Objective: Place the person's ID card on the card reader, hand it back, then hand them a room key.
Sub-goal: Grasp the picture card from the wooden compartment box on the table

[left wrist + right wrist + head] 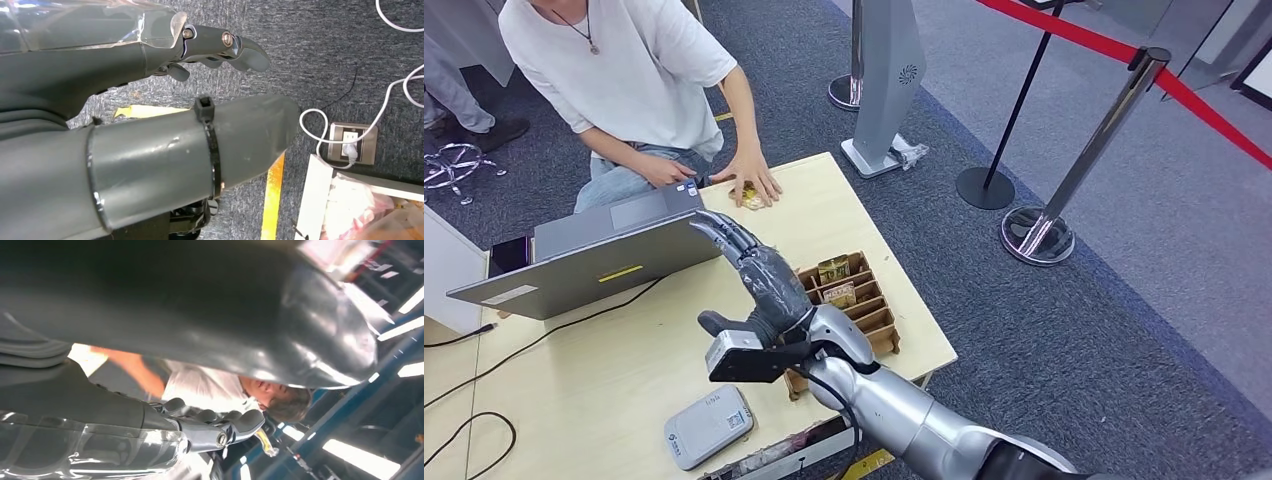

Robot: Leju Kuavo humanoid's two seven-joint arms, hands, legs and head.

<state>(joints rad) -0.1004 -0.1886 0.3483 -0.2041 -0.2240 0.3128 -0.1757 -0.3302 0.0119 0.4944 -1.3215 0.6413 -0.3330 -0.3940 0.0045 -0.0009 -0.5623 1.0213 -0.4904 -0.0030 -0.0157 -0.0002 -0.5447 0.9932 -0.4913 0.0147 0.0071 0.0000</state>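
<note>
A person in a white shirt (624,60) sits at the far side of the wooden table (604,380) and presses a hand (749,178) on a small yellowish card (750,197). My right hand (759,270) hovers above the table's middle, fingers stretched toward that card and holding nothing; it is a short way from the card. In the right wrist view the hand (200,430) is empty, with the person beyond it. A grey-white card reader (709,425) lies near the front edge. A wooden slotted box (854,300) with key cards stands to the right. My left hand (150,60) hangs over the floor, empty.
An open grey laptop (594,250) stands at the table's left, with cables trailing across the top. Stanchions (1064,190) with red rope and a grey pedestal (889,90) stand on the carpet to the right. A floor socket (352,142) lies below my left hand.
</note>
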